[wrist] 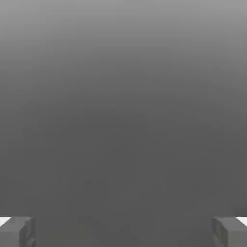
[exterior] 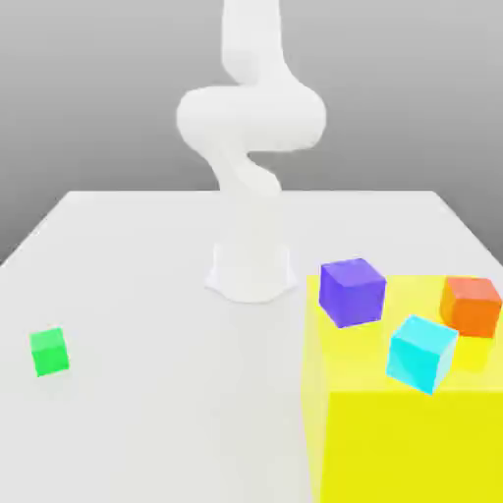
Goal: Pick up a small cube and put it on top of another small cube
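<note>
A small bright green cube (exterior: 48, 351) rests on the white table (exterior: 147, 295) toward the exterior view's left, near the front. In the hand view my gripper (wrist: 123, 231) is open, its two grey fingertips (wrist: 17, 231) spread far apart with nothing between them, facing plain grey background. The white arm (exterior: 251, 147) rises from its base at the table's middle and leaves the exterior view at the top.
A large yellow block (exterior: 413, 442) stands at the exterior view's front right. On it sit a purple cube (exterior: 352, 291), a cyan cube (exterior: 421, 353) turned at an angle, and an orange cube (exterior: 472, 306).
</note>
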`<state>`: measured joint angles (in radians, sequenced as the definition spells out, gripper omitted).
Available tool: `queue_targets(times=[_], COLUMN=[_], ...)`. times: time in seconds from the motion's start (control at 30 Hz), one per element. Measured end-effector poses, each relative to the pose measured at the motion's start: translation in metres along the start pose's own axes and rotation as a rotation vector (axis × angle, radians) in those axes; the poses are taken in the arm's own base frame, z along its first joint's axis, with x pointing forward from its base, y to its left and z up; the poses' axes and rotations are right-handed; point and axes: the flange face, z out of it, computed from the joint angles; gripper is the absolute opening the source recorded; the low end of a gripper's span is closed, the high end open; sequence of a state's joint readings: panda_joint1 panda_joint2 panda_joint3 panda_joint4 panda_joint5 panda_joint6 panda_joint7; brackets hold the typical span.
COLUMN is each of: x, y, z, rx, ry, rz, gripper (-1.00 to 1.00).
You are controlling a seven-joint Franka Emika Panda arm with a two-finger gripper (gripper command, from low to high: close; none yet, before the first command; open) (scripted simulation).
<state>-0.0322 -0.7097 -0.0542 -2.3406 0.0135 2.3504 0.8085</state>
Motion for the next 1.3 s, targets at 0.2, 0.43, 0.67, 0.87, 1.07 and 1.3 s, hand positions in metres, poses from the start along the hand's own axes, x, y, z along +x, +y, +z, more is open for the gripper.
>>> queue_targets(times=[0.2,0.43,0.67,0.87,1.07,1.3], x=[0.042,0.043,-0.006,-0.045,-0.065,-0.062], y=[0.106,0.266,0.444,0.51,0.53,0.528], z=[0.128,0.227,0.262,0.284,0.312,0.309], rx=[-0.177,-0.394,-0.64,-0.738,-0.739,-0.739], ry=[-0.083,-0.134,-0.135,-0.13,-0.134,-0.133], rz=[0.253,0.554,0.872,0.958,0.963,0.962], gripper=[0.0,0.0,0.0,0.0,-1.0,-1.0])
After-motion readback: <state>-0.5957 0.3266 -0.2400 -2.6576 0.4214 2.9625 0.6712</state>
